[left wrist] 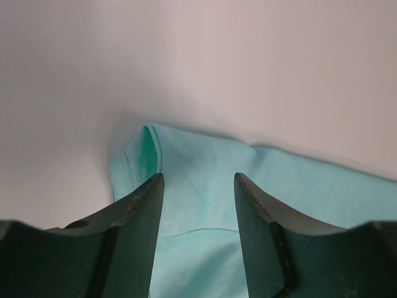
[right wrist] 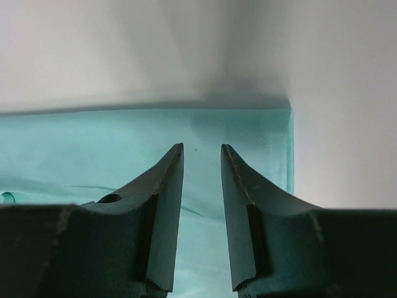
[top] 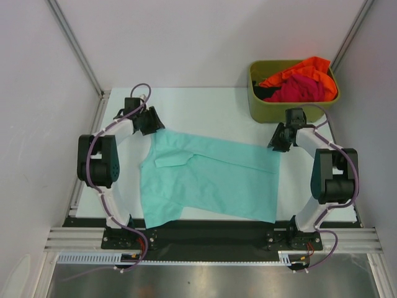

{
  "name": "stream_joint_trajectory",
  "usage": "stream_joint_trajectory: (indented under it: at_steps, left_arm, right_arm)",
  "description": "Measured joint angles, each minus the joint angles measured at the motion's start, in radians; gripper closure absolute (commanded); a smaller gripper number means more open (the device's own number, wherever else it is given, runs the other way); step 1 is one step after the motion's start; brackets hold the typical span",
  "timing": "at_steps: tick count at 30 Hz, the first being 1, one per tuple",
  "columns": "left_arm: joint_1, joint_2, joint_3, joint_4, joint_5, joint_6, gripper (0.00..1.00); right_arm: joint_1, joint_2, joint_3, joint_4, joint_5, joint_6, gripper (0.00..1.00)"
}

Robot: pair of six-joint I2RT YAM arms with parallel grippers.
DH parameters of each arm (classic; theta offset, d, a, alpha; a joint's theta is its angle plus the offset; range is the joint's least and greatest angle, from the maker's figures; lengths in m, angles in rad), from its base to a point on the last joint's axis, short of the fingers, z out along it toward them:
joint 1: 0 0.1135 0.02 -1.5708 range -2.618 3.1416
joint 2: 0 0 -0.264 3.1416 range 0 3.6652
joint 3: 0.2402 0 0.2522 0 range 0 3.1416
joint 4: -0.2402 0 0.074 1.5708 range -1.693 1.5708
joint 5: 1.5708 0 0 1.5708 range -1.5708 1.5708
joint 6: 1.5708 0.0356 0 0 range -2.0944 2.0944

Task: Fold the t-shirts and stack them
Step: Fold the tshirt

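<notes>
One teal t-shirt [top: 211,177] lies crosswise, hem rightward; left gripper [left wrist: 198,179] and right gripper [right wrist: 202,148] spread.

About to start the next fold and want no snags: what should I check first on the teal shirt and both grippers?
1. Teal t-shirt spread on the table: ok.
2. Left gripper jaws apart over its far left corner: ok.
3. Right gripper jaws apart over its far right corner: ok.
4. Cloth pinched by either gripper: not ok.
5. Orange t-shirt and magenta t-shirt in the bin: ok.
</notes>
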Motion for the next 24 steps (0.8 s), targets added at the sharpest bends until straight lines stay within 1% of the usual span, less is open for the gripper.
stream_joint_trajectory:
  at_steps: [2,7,10,11,14,15,16,17,18,19,20,22,23,24]
  left_arm:
    - [0.000,0.026,0.014,0.014,0.007,-0.013,0.44]
    - [0.000,0.132,0.087,-0.011,0.006,-0.031,0.45]
    - [0.006,0.157,0.111,-0.033,-0.011,-0.037,0.45]
    - [0.007,0.161,0.121,-0.042,-0.017,-0.037,0.45]
    - [0.011,0.178,0.147,-0.070,-0.034,-0.034,0.42]
    - [0.010,0.178,0.156,-0.086,-0.044,-0.029,0.40]
    - [0.010,0.178,0.157,-0.090,-0.048,-0.029,0.39]
    - [0.010,0.175,0.157,-0.097,-0.055,-0.024,0.37]
    - [0.009,0.167,0.156,-0.106,-0.066,-0.018,0.34]
    - [0.008,0.153,0.146,-0.119,-0.083,-0.009,0.29]
    - [0.008,0.129,0.130,-0.135,-0.105,0.003,0.27]
    - [0.003,0.050,0.064,-0.158,-0.151,0.015,0.24]
    - [0.000,-0.008,0.024,-0.177,-0.172,0.021,0.23]
    - [-0.003,-0.072,-0.016,-0.193,-0.190,0.024,0.22]
  right_arm:
    - [0.000,0.016,0.000,0.017,-0.011,0.008,0.65]
    - [-0.009,0.065,0.002,0.045,-0.017,0.014,0.65]
    - [-0.035,0.103,0.014,0.040,-0.003,0.006,0.62]
    - [-0.042,0.114,0.021,0.038,0.004,0.003,0.59]
    - [-0.056,0.139,0.063,0.024,0.022,-0.016,0.54]
    - [-0.057,0.145,0.081,0.012,0.040,-0.025,0.47]
    - [-0.058,0.150,0.094,0.005,0.054,-0.031,0.47]
    - [-0.057,0.151,0.113,-0.017,0.071,-0.037,0.40]
    - [-0.056,0.152,0.131,-0.039,0.088,-0.040,0.37]
    - [-0.052,0.152,0.152,-0.060,0.104,-0.046,0.34]
    - [-0.047,0.150,0.175,-0.081,0.122,-0.052,0.29]
    - [-0.018,0.135,0.214,-0.116,0.153,-0.058,0.26]
    - [0.005,0.121,0.228,-0.135,0.163,-0.058,0.23]
    - [0.027,0.106,0.237,-0.145,0.163,-0.057,0.22]
